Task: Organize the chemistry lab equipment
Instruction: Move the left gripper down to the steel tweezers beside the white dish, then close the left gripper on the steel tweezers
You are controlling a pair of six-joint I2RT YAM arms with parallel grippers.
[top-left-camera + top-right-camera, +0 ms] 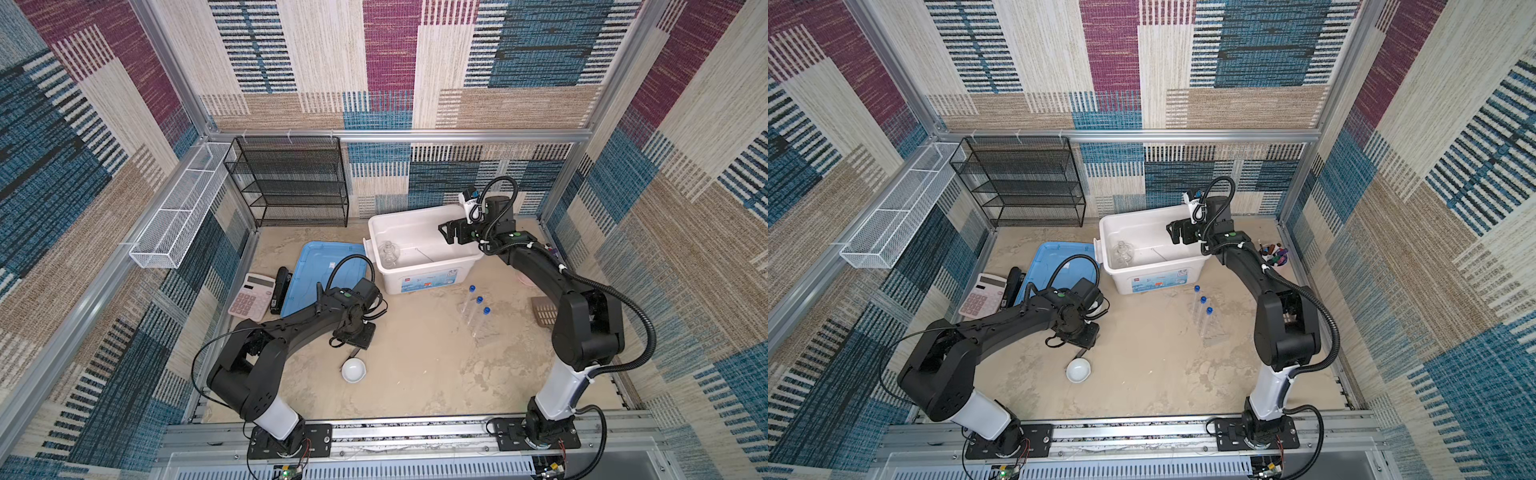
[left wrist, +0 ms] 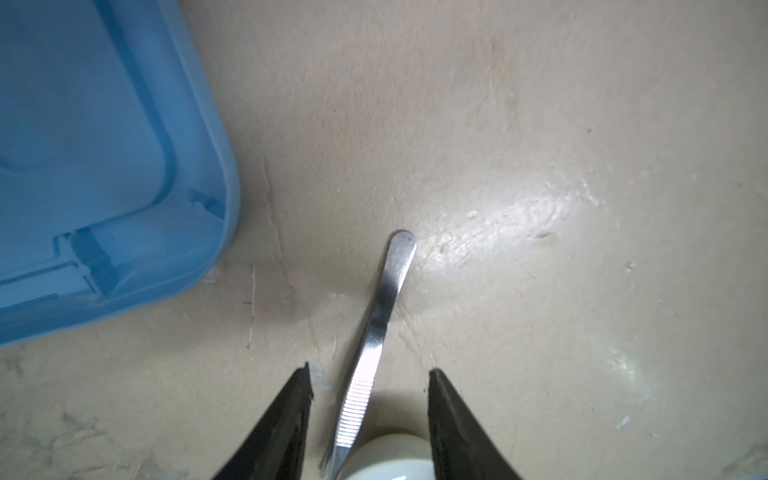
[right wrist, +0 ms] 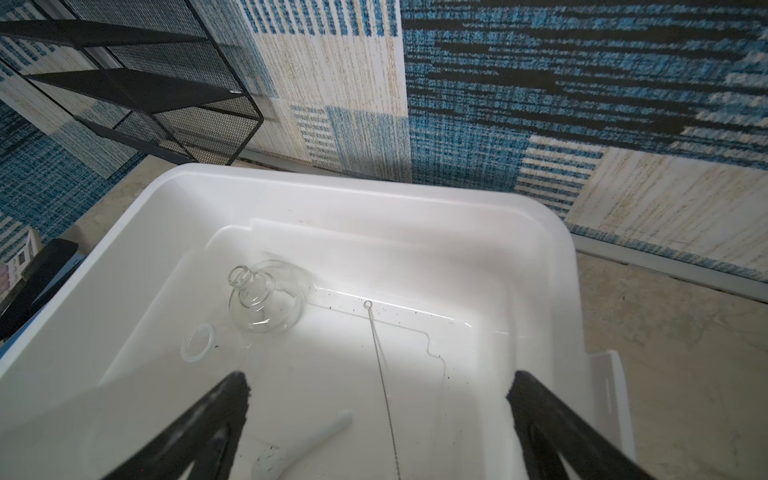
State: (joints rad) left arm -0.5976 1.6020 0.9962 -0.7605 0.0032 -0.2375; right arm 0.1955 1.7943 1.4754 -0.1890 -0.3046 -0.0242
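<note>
Trouble sits with the left gripper (image 2: 370, 370): jaws half-parted astride the metal tweezers (image 2: 386, 299), not yet touching them; their tip end lies just beside the white dish (image 2: 390, 457) — a skewed pinch could squirt the thin steel sideways or nudge the dish. Around, the white bin (image 1: 395, 282) (flask (image 3: 262, 303) and wire brush (image 3: 382, 374) inside) lies under the right gripper (image 3: 378, 376), spread wide and empty; the blue lid (image 1: 316, 266) sits near the tweezers; three test tubes (image 1: 478, 309) lie well away from them. Nothing seems to block the lift.
</note>
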